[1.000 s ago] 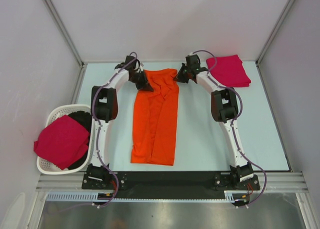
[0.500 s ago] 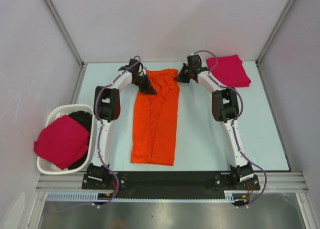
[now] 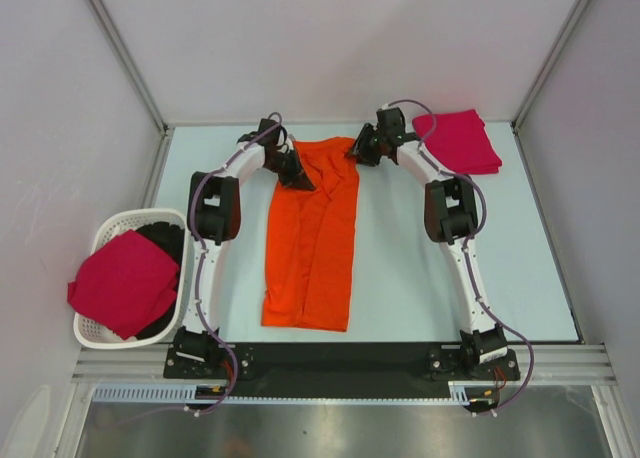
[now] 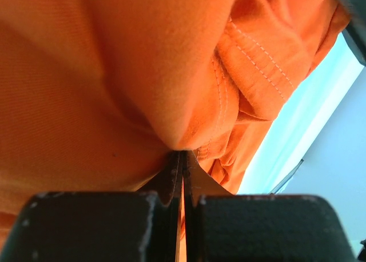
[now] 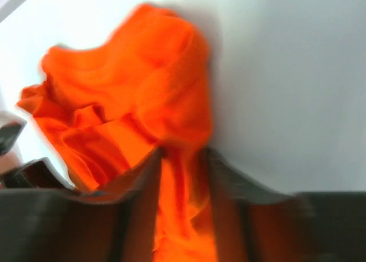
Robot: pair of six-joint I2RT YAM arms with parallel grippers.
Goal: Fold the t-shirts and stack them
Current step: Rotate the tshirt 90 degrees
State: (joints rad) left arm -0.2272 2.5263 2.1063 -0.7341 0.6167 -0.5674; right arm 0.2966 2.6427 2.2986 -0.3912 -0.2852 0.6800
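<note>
The bright orange t-shirt (image 3: 310, 238) lies as a long strip down the middle of the table, folded lengthwise. My left gripper (image 3: 297, 176) is midway across it, near its far end, and shut on a pinch of orange cloth (image 4: 114, 73), with the jaws pressed together (image 4: 183, 156). My right gripper (image 3: 357, 153) is at the far right corner. Its jaws stand apart (image 5: 182, 153), and a loose bunch of orange cloth (image 5: 131, 90) still lies between them. A folded crimson-pink t-shirt (image 3: 460, 141) rests at the far right corner of the table. Another crimson-pink t-shirt (image 3: 125, 281) lies over the basket.
The white slatted basket (image 3: 115, 223) stands off the table's left edge, with something dark inside under the pink shirt. Grey walls and metal posts close in the back and both sides. The black base rail (image 3: 330, 358) runs along the near edge.
The right gripper's jaws have parted from the orange cloth they were pinching. The left gripper has shifted slightly right and nearer with its pinch of the shirt.
</note>
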